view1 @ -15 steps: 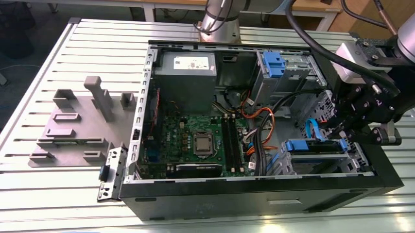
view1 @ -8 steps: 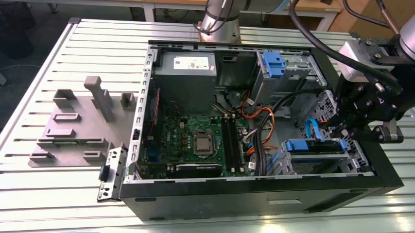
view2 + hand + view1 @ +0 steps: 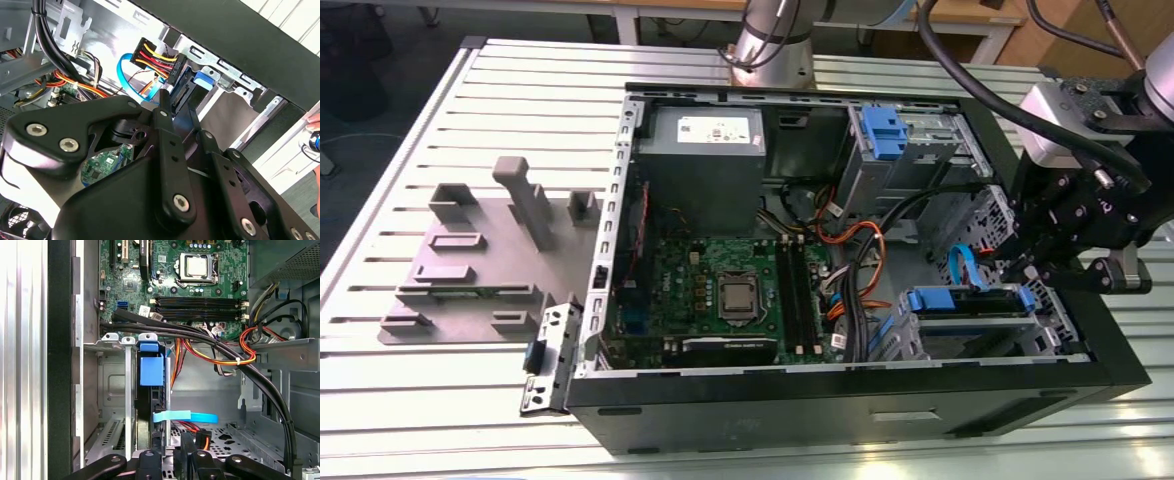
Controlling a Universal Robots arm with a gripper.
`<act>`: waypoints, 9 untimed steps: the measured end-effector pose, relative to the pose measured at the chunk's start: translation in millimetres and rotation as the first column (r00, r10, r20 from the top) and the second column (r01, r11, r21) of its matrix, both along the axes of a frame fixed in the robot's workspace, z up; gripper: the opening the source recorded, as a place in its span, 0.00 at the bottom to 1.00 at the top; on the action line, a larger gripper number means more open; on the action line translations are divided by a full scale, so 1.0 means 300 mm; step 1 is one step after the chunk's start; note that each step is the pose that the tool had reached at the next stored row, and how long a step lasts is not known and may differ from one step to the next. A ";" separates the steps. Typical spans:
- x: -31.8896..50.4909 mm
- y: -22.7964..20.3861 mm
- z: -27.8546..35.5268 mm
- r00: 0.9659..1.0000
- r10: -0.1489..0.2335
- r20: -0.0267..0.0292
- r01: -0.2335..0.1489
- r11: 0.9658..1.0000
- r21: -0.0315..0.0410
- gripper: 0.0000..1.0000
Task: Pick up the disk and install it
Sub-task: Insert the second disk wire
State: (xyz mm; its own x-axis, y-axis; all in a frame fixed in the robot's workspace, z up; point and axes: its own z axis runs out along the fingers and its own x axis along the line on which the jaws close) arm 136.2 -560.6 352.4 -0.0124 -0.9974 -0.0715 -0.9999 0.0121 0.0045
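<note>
Now my gripper (image 3: 1023, 268) sits by the bay (image 3: 981, 335); disk (image 3: 151, 371) slotted in; grip state unclear.

the lettering "DELL" can be read on the green motherboard in the exterior view. the white sticker (image 3: 720, 127) on the grey power supply box (image 3: 700, 150), at the far end of the computer case (image 3: 854, 400) in the exterior view, carries print too small to make out. the processor (image 3: 194, 266) on the green motherboard (image 3: 165, 285), in the first wrist view, shows only faint marks that cannot be told apart as letters or numbers.
</note>
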 end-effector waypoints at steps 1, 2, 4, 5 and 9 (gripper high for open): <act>0.000 0.000 0.000 1.000 0.000 0.000 0.000 1.000 0.000 0.30; 0.000 0.000 0.000 1.000 0.000 0.000 0.000 1.000 0.000 0.30; 0.000 0.000 0.000 1.000 0.000 0.000 0.000 1.000 0.000 0.30; 0.001 0.001 -0.001 1.000 0.000 0.000 0.000 1.000 0.000 0.30; 0.006 0.011 -0.004 1.000 0.000 0.000 0.000 1.000 0.000 0.30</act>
